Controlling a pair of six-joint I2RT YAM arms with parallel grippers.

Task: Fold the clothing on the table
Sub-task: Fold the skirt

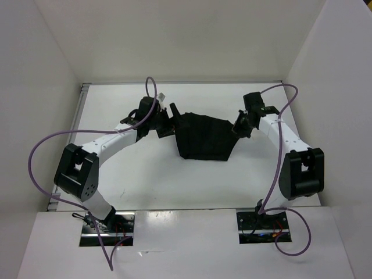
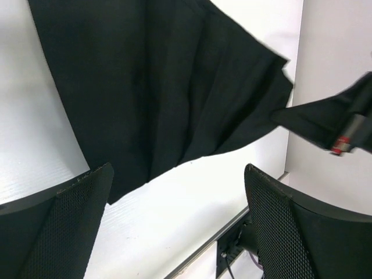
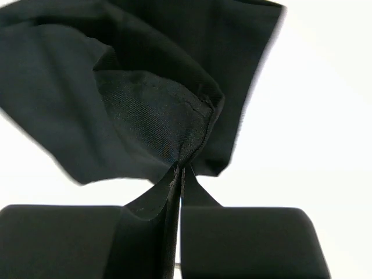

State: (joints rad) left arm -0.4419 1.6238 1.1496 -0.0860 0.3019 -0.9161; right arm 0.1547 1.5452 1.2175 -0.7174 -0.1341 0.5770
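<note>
Clothing (image 1: 200,136) lies mid-way across the table (image 1: 174,180), its right corner pinched by our right gripper (image 3: 177,232), our left gripper (image 1: 167,123) gaping empty beside its left edge; we judge this the grasping step, so the left must close there next.

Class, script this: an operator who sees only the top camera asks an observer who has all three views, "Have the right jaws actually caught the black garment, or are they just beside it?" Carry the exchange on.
Observer: Caught it. The right wrist view shows the right jaws shut on a pinched fold of the garment.
Operator: And the left jaws?
Observer: Wide open and gripping nothing. The left wrist view shows bare table between them, with the garment's edge just ahead.
Operator: Does the cloth lie flat?
Observer: Not all of it. In the left wrist view one corner stretches taut toward the right jaws, and ridges fan across the cloth.
</note>
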